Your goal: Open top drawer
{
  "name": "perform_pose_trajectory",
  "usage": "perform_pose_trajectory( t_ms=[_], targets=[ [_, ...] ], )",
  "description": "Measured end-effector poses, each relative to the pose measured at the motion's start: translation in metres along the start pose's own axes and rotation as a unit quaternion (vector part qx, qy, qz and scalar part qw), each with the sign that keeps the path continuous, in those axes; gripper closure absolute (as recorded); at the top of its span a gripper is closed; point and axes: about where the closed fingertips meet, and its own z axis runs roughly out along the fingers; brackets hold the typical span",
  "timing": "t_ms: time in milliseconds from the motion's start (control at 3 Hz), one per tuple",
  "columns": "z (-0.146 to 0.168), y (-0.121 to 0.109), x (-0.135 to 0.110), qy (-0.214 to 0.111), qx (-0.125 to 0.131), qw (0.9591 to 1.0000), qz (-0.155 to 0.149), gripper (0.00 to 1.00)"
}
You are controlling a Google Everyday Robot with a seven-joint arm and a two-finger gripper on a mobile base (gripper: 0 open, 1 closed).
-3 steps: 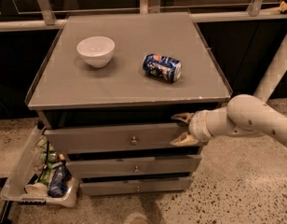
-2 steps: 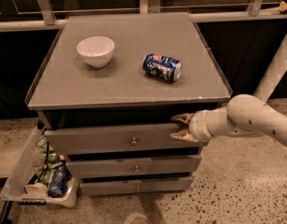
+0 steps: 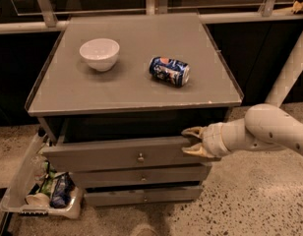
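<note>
Since a second ago the wide grey matte top drawer (image 3: pixel 107 157) has come a little further out of the grey cabinet, with a wider dark gap under the grey cabinet top (image 3: pixel 117 90), and the beige two-finger gripper (image 3: pixel 193 141) has shifted slightly with it. White, rounded robot arm (image 3: pixel 269 129) reaches in from the right edge, roughly level, elbow bulge at right, wrist pointing left at the drawer's right end. Beige fingertips (image 3: pixel 192 131) are spread apart, not clenched: upper one just over or behind the top edge of the drawer front, lower one against its face, so the front's upper right corner sits between them. Top drawer sits directly below the cabinet top, partly pulled out, small round metal knob (image 3: pixel 140 157) at its centre, well left of the gripper. Two narrower grey drawer fronts (image 3: pixel 141 177) sit below it. On the top: white ceramic bowl (image 3: pixel 99 53) upright at left, blue soda can (image 3: pixel 169 71) on its side at right, apart from each other. Clear plastic bin (image 3: pixel 68 211) of packets stands on the floor at the cabinet's left.
</note>
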Motion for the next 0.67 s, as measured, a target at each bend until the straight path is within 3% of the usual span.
perform_pose_trajectory(
  t_ms=[667],
  targets=[
    [0.0001,0.0000,0.0000,0.000,0.000,1.0000,0.000,0.59]
  ],
)
